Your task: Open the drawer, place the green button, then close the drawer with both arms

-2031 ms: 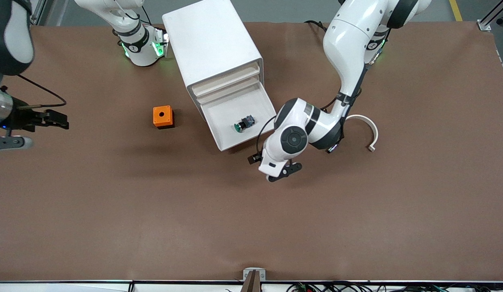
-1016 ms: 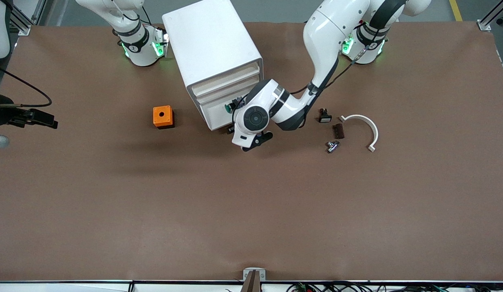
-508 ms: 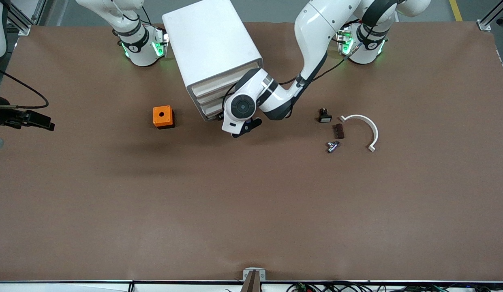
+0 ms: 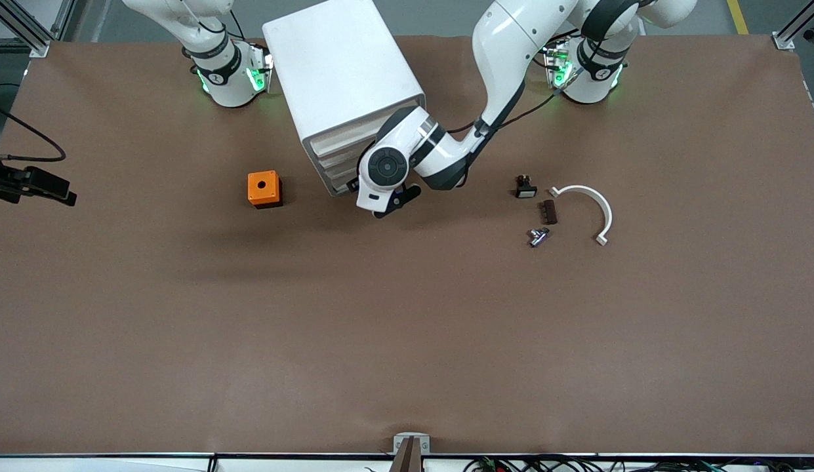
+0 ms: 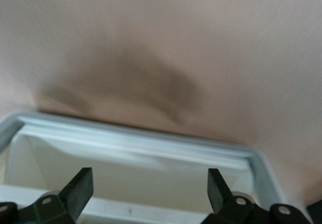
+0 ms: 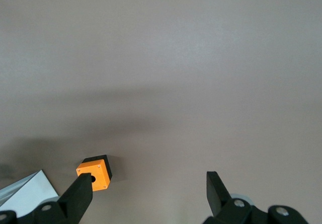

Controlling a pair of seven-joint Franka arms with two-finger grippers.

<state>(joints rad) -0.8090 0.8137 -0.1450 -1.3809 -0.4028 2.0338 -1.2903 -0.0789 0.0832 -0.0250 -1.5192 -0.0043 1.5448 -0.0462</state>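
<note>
Left pincer (image 4: pixel 395 200), spread and empty, stood against the front of the drawer (image 4: pixel 341 185) in the front view; over the preceding second that drawer, with the button lying in it, had slid almost fully into the cabinet (image 4: pixel 341 72), so closing appeared nearly complete. The button was hidden inside. Right pincer (image 4: pixel 49 187) waited, spread, at the right arm's end of the surface (image 4: pixel 407 328). Left wrist view: spread fingers (image 5: pixel 80 189) over the drawer's rim (image 5: pixel 136 136). Right wrist view: spread fingers (image 6: pixel 80 191) above the orange box (image 6: pixel 94 172).
</note>
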